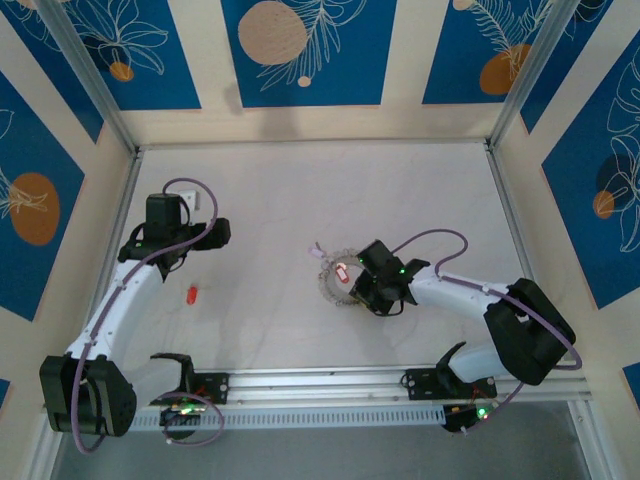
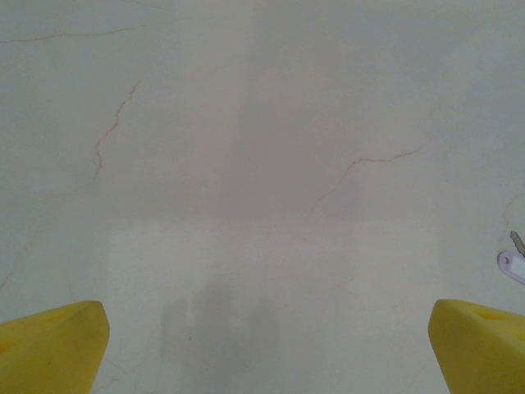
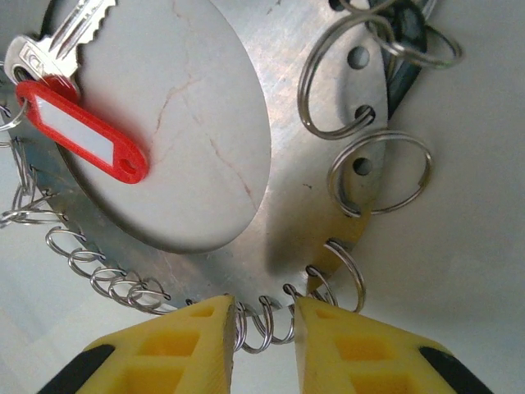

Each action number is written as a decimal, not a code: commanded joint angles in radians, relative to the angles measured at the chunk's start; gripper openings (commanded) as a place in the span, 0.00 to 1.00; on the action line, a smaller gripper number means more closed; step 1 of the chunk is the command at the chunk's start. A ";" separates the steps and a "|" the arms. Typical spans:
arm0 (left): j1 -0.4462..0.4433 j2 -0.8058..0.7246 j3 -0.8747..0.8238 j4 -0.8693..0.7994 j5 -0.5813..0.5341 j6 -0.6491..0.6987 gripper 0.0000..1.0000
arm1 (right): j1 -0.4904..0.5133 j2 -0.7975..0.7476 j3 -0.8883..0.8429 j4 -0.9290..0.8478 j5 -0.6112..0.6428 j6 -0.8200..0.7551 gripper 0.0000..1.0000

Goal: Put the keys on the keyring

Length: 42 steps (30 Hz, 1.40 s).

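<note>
Got the keyring (image 1: 336, 276) sitting about mid-tabletop (image 1: 300, 190), right tool (image 3: 262, 316) pinched onto the small wire loops (image 3: 123, 283) on its rim. Spotted a red-tagged key (image 3: 82, 139) lying across its open centre. Found the left tool (image 2: 267, 349) spread wide over bare tabletop toward the left edge, loose red key (image 1: 191, 294) nearby.

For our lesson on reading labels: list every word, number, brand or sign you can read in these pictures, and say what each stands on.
No text can be read.
key head: a small stamped mark, too blurred to read.
red tag: its white label strip is blank.
wall panels: leaf and circle patterns, no words.
</note>
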 commanded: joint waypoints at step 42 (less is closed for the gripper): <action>-0.008 -0.012 0.010 -0.001 0.007 0.002 1.00 | 0.018 -0.097 -0.062 0.024 0.145 -0.036 0.10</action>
